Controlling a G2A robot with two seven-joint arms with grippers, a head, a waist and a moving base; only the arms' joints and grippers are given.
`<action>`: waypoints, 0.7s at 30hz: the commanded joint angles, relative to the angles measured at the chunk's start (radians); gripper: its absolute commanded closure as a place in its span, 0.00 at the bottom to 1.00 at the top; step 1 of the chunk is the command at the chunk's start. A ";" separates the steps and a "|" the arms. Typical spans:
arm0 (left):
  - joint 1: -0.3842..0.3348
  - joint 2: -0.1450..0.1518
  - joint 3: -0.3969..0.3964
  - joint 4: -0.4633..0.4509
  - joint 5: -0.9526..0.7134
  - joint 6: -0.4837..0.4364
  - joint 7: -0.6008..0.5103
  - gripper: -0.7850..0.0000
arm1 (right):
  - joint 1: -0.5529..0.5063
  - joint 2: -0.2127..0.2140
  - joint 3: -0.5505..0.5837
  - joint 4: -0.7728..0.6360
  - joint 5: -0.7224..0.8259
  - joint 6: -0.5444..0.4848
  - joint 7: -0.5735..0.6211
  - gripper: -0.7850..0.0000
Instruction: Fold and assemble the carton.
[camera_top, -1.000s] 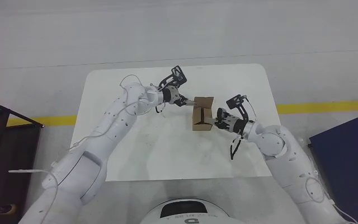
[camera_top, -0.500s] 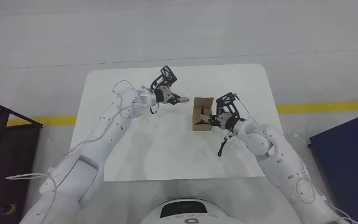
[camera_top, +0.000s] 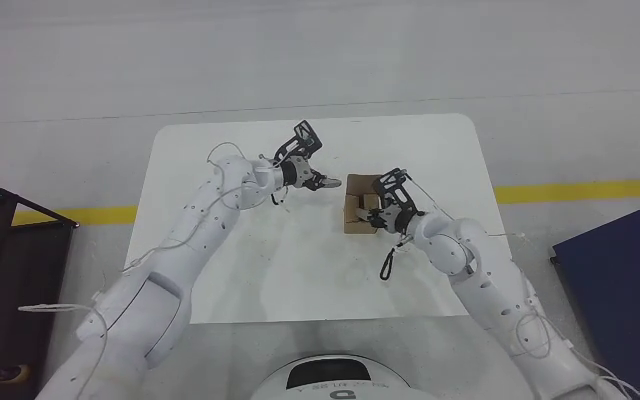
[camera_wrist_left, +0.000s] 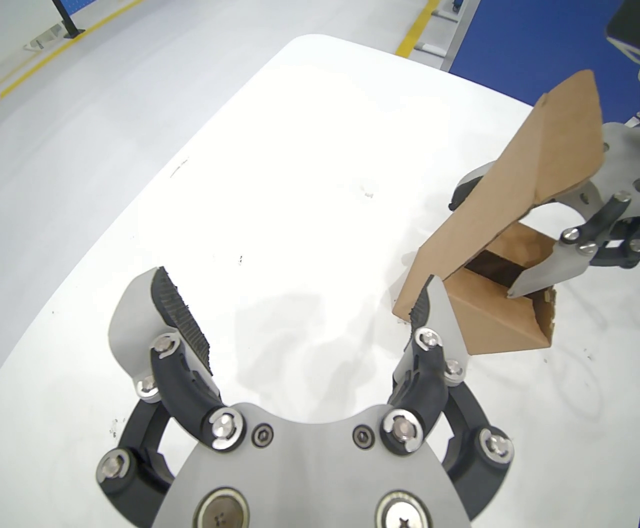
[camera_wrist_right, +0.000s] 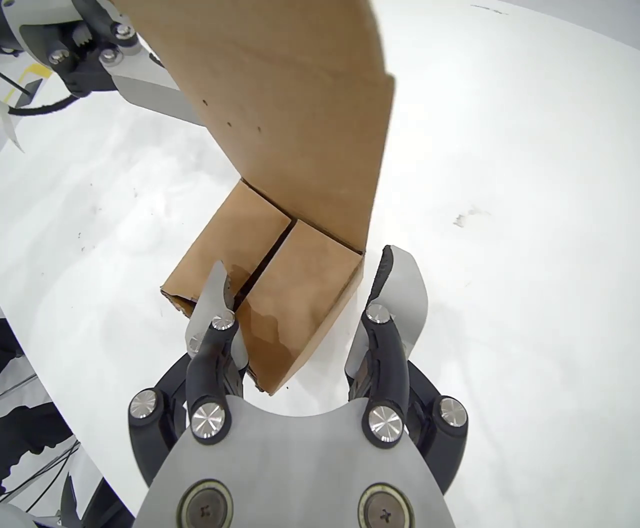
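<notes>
I hold my left end effector (camera_wrist_left: 295, 280) spread above the white surface (camera_wrist_left: 280, 165), the carton (camera_wrist_left: 492, 320) just off one fingertip. Beyond it, my right end effector (camera_wrist_right: 305, 261) sits spread astride the carton's wall, one finger over the folded flaps and the other outside.

Brown carton (camera_top: 361, 186) stands on the white table (camera_top: 250, 262).

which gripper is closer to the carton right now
Right. The right gripper straddles an edge of the carton, one finger on it, one outside. The left gripper is open beside the opposite side, a fingertip near its corner.
</notes>
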 joint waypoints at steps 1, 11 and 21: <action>-0.005 -0.006 0.011 0.003 0.013 -0.009 0.005 0.00 | 0.000 0.000 0.001 0.000 0.007 -0.010 -0.009 0.30; -0.032 -0.029 0.047 0.045 0.066 -0.062 0.065 0.00 | -0.053 0.019 0.096 -0.013 0.079 -0.190 -0.047 0.18; -0.045 -0.038 0.056 0.083 0.103 -0.067 0.122 0.00 | -0.095 0.039 0.113 -0.022 -0.107 -0.355 -0.082 0.04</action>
